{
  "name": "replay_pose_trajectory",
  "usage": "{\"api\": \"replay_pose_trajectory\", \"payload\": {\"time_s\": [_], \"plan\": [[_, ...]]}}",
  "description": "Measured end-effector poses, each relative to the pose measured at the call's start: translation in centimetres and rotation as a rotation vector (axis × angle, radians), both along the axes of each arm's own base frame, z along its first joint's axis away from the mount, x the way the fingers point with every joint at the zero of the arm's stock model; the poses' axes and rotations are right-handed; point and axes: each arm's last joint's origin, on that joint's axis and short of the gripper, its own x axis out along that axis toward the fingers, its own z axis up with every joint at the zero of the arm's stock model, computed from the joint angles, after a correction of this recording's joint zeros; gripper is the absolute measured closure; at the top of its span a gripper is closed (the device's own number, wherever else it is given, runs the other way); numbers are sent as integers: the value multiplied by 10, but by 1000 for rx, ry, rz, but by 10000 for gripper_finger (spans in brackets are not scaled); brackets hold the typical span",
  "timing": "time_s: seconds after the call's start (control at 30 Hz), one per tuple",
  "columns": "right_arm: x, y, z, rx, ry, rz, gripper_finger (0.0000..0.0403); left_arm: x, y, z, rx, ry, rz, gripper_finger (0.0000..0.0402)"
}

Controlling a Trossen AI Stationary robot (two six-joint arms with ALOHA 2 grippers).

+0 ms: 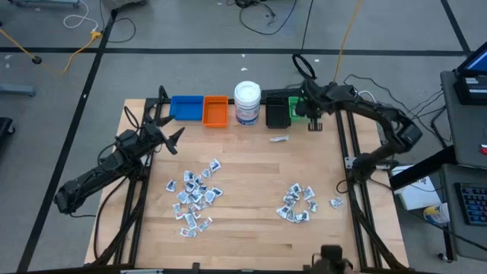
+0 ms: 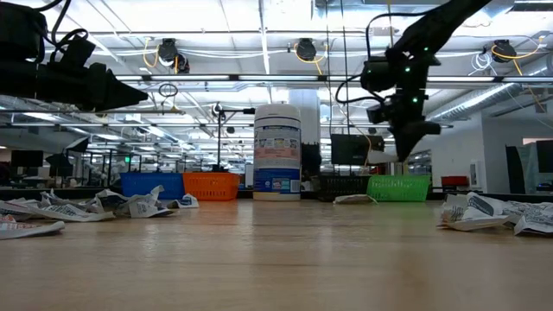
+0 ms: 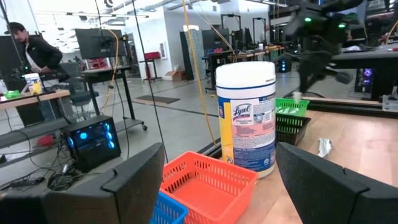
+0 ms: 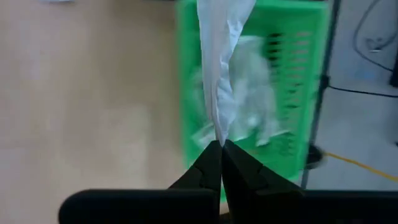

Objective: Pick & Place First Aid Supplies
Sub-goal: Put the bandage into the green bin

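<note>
Crumpled first aid packets [image 2: 30, 226] lie nearest the low camera, well back from the table's front edge; seen from above, one heap of packets [image 1: 195, 195] sits around 7 o'clock from the table's middle and a smaller heap [image 1: 298, 203] around 5 o'clock; a stray packet [image 1: 335, 202] rests just beside that smaller heap, and a single packet [image 1: 279, 139] lies near 1 o'clock, just in front of the bins; along the 12 o'clock edge stand a blue bin [image 1: 186, 107], an orange bin [image 1: 215, 111], a white wipes jar [image 1: 247, 103], a black bin [image 1: 276, 113] and a green bin [image 1: 297, 106]; the right gripper [image 4: 221, 144] hangs above the green bin, its fingers pinched fully together on a thin white packet [image 4: 221, 59] that dangles over the packets already inside; the left gripper [image 1: 172, 141] hovers near 10 o'clock, its fingers [image 3: 134, 180] spread wide and holding nothing; a person [image 3: 34, 53] stands at a desk in the room beyond.
</note>
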Motion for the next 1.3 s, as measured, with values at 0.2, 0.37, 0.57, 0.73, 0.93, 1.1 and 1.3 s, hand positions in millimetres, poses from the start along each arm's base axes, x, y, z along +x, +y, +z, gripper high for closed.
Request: {"api": "replay_pose_trajectory", "payload": {"time_s": [0.2, 0.37, 0.57, 0.73, 0.93, 1.1, 1.3], "plan": [[1, -35, -1, -22, 9, -57, 403, 0, 0, 0, 0, 0, 0, 92], [1, -45, -14, 11, 36, -75, 403, 0, 0, 0, 0, 0, 0, 91], [3, -52, -27, -17, 88, -115, 401, 0, 0, 0, 0, 0, 0, 91], [3, -53, -28, -25, 90, -125, 380, 0, 0, 0, 0, 0, 0, 92], [4, -52, -28, -4, 72, -116, 325, 0, 0, 0, 0, 0, 0, 92], [2, -50, -19, -23, 42, -145, 268, 0, 0, 0, 0, 0, 0, 91], [3, -27, 1, 58, -41, -126, 244, 0, 0, 0, 0, 0, 0, 91]]}}
